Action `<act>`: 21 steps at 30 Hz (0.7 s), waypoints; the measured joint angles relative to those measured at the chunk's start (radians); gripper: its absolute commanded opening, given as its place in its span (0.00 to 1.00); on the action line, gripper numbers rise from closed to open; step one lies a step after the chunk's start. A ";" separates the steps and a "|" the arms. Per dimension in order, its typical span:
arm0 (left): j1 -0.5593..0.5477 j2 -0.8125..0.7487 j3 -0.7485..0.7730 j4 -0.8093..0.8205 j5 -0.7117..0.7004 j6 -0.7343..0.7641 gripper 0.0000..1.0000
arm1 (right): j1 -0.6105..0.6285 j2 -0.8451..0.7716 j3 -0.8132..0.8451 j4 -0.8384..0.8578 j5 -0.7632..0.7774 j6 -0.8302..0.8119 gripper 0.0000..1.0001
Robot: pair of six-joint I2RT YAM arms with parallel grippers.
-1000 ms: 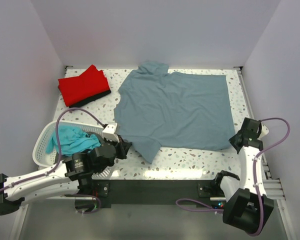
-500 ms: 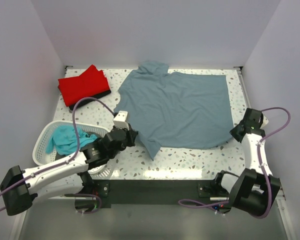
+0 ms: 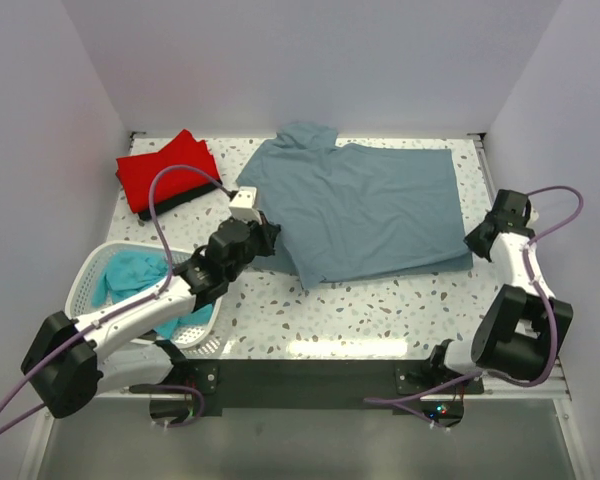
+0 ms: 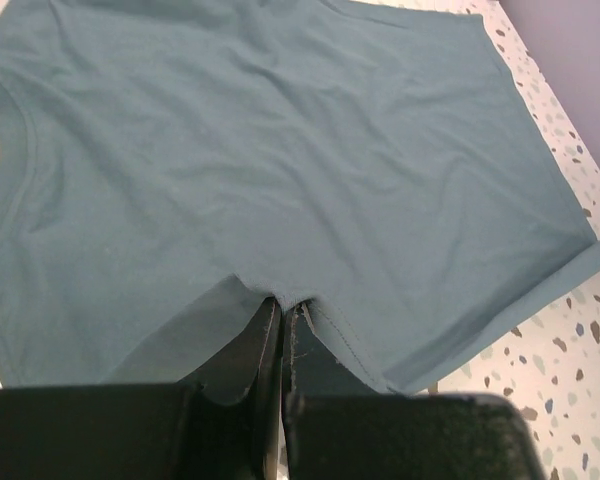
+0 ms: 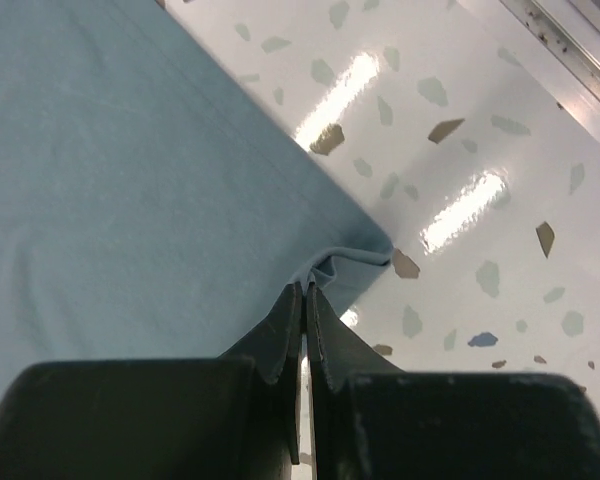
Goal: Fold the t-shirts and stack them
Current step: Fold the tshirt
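Observation:
A grey-blue t-shirt (image 3: 365, 210) lies spread on the table, its near edge folded back over itself. My left gripper (image 3: 270, 233) is shut on the shirt's near left sleeve edge (image 4: 280, 298). My right gripper (image 3: 477, 245) is shut on the shirt's near right hem corner (image 5: 325, 268). A folded red t-shirt (image 3: 165, 170) lies at the far left on something dark. A turquoise t-shirt (image 3: 130, 277) sits crumpled in the white basket (image 3: 83, 293).
The basket stands at the near left beside the left arm. The speckled table (image 3: 380, 310) shows bare in front of the shirt. Walls close in the left, far and right sides; a metal rail (image 3: 495, 195) runs along the right edge.
Both grippers have moved away from the near edge toward the far side, carrying the shirt's near edge with them, so the front part now folds over the rest.

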 measured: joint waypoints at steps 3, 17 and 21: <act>0.050 0.047 0.033 0.039 0.034 0.030 0.00 | 0.000 0.063 0.056 0.008 0.000 -0.001 0.00; 0.268 0.313 0.197 0.201 0.235 0.096 0.00 | 0.016 0.305 0.268 0.032 0.001 -0.001 0.00; 0.307 0.351 0.219 0.231 0.270 0.093 0.00 | 0.043 0.337 0.322 0.030 0.011 -0.001 0.00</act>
